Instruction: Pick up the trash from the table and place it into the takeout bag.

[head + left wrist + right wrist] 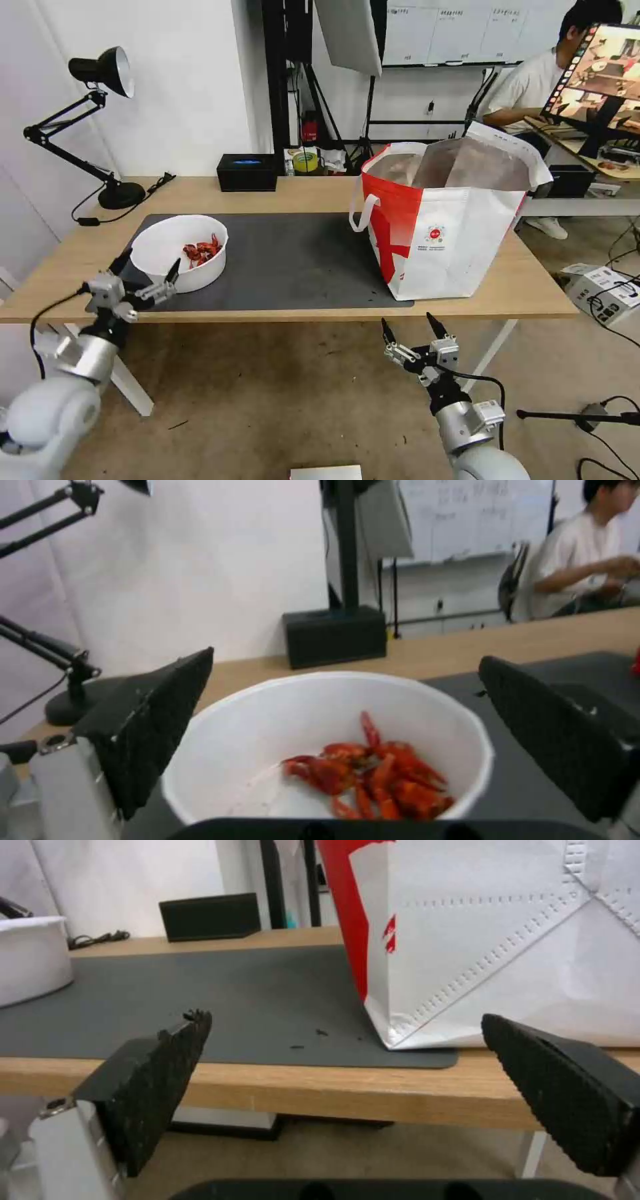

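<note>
Nearest, below the bench's front edge: right gripper [407,327], two black ribbed fingers [153,1090] spread wide, holding nothing, aimed at the bag's lower corner. Left gripper [148,267] at the near left edge of the bench [320,197], fingers spread, one to either side of the bowl's near rim without touching it. One white round bowl [175,248], smooth, straight-walled, upright on the left end of the dark grey matte rectangular mat [300,260]; a small heap of glossy red crayfish shells [373,775] lies toward its right side. A few dark crumbs [313,1037] on the mat near the bag. One takeout bag [447,227], white-and-red woven fabric with stitched seams, silvery foil lining, mouth open upward, stands at the mat's right end. Farthest: one black tissue box [247,172], one black desk lamp [100,120].
</note>
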Available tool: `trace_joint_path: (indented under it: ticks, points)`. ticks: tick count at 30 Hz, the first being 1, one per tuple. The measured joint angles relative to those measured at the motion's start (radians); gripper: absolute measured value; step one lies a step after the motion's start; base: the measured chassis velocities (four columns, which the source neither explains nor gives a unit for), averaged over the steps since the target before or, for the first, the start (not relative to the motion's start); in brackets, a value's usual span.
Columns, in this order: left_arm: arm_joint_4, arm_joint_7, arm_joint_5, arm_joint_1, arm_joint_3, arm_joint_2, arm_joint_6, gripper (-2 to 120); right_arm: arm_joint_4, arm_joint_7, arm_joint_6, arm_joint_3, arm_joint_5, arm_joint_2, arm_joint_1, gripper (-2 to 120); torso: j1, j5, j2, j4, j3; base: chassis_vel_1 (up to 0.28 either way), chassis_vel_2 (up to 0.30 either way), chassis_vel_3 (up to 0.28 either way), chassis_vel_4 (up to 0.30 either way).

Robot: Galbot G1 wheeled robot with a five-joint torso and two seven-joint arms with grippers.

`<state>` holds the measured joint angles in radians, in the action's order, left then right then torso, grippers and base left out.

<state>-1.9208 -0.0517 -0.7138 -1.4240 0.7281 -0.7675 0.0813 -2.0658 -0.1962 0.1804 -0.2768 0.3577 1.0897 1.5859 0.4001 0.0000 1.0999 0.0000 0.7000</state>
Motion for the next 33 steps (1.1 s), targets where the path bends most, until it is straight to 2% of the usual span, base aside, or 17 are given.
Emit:
trace_joint_path:
  ticks: [4, 6, 7, 10, 11, 14, 15, 18, 19, 21, 23, 24, 25, 27, 30, 31, 33]
  points:
    - [0.014, 0.021, -0.053, 0.023, -0.012, 0.073, -0.1, 100, 0.0, 0.0, 0.0, 0.0, 0.0, 0.0, 0.0, 100, 0.0, -0.0003, 0.0, 0.0, 0.0, 0.0, 0.0, 0.0, 0.0]
    - [0.023, 0.005, -0.097, 0.039, -0.013, 0.109, -0.189, 100, 0.0, 0.0, 0.0, 0.0, 0.0, 0.0, 0.0, 100, 0.0, 0.0, 0.0, 0.0001, 0.0, 0.0, 0.0, 0.0, 0.0]
    - [0.023, 0.005, -0.097, 0.039, -0.013, 0.109, -0.189, 100, 0.0, 0.0, 0.0, 0.0, 0.0, 0.0, 0.0, 100, 0.0, 0.0, 0.0, 0.0001, 0.0, 0.0, 0.0, 0.0, 0.0]
    - [0.05, -0.017, -0.162, 0.079, -0.02, 0.146, -0.296, 100, -0.001, 0.0, 0.0, 0.0, 0.0, 0.0, 0.0, 100, 0.0, -0.0002, 0.0, 0.0001, 0.0, 0.0, 0.0, 0.0, 0.0]
    - [0.05, -0.017, -0.162, 0.079, -0.02, 0.146, -0.296, 100, -0.001, 0.0, 0.0, 0.0, 0.0, 0.0, 0.0, 100, 0.0, -0.0002, 0.0, 0.0001, 0.0, 0.0, 0.0, 0.0, 0.0]
    - [0.076, 0.023, -0.282, 0.141, -0.023, 0.189, -0.416, 100, -0.001, 0.0, 0.0, 0.0, 0.0, 0.0, 0.0, 100, 0.0, -0.0001, 0.0, 0.0001, 0.0, 0.0, 0.0, 0.0, 0.0]
    - [0.076, 0.023, -0.282, 0.141, -0.023, 0.189, -0.416, 100, -0.001, 0.0, 0.0, 0.0, 0.0, 0.0, 0.0, 100, 0.0, -0.0001, 0.0, 0.0001, 0.0, 0.0, 0.0, 0.0, 0.0]
    - [0.094, 0.084, -0.402, 0.203, -0.03, 0.219, -0.532, 100, -0.001, 0.0, 0.0, 0.0, 0.0, 0.0, 0.0, 100, 0.0, 0.0, 0.0, 0.0, 0.0, 0.0, 0.0, 0.0, 0.0]
    - [0.094, 0.084, -0.402, 0.203, -0.03, 0.219, -0.532, 100, -0.001, 0.0, 0.0, 0.0, 0.0, 0.0, 0.0, 100, 0.0, 0.0, 0.0, 0.0, 0.0, 0.0, 0.0, 0.0, 0.0]
    - [0.104, 0.147, -0.467, 0.235, -0.031, 0.224, -0.613, 100, -0.001, 0.0, 0.0, 0.0, 0.0, 0.0, 0.0, 100, 0.0, -0.0001, 0.0, 0.0, 0.0, 0.0, 0.0, 0.0, 0.0]
    - [0.104, 0.147, -0.467, 0.235, -0.031, 0.224, -0.613, 100, -0.001, 0.0, 0.0, 0.0, 0.0, 0.0, 0.0, 100, 0.0, -0.0001, 0.0, 0.0, 0.0, 0.0, 0.0, 0.0, 0.0]
    - [0.117, 0.209, -0.535, 0.268, -0.031, 0.223, -0.68, 100, -0.001, 0.0, 0.0, 0.0, 0.0, 0.0, 0.0, 100, 0.0, -0.0001, 0.0, 0.0, 0.0, 0.0, 0.0, 0.0, 0.0]
    - [0.118, 0.234, -0.558, 0.276, -0.031, 0.222, -0.702, 100, -0.001, 0.0, 0.0, 0.0, 0.0, 0.0, 0.0, 100, 0.0, 0.0, 0.0, 0.0, 0.0, 0.0, 0.0, 0.0, 0.0]
    - [0.118, 0.257, -0.58, 0.28, -0.033, 0.221, -0.719, 100, -0.001, 0.0, 0.0, 0.0, 0.0, 0.0, 0.0, 100, 0.0, 0.0, 0.0, 0.0, 0.0, 0.0, 0.0, 0.0, 0.0]
    - [0.119, 0.345, -0.66, 0.287, -0.035, 0.215, -0.768, 100, -0.001, 0.0, 0.0, 0.0, 0.0, 0.0, 0.0, 100, 0.0, 0.0, 0.0, 0.0001, 0.0, 0.0, 0.0, 0.0, 0.0]
    - [0.119, 0.345, -0.66, 0.287, -0.035, 0.215, -0.768, 100, -0.001, 0.0, 0.0, 0.0, 0.0, 0.0, 0.0, 100, 0.0, 0.0, 0.0, 0.0001, 0.0, 0.0, 0.0, 0.0, 0.0]
    - [0.123, 0.415, -0.736, 0.294, -0.035, 0.211, -0.792, 100, -0.001, 0.0, 0.0, 0.0, 0.0, 0.0, 0.0, 100, 0.0, -0.0002, 0.0, 0.0001, 0.0, 0.0, 0.0, 0.0, 0.0]
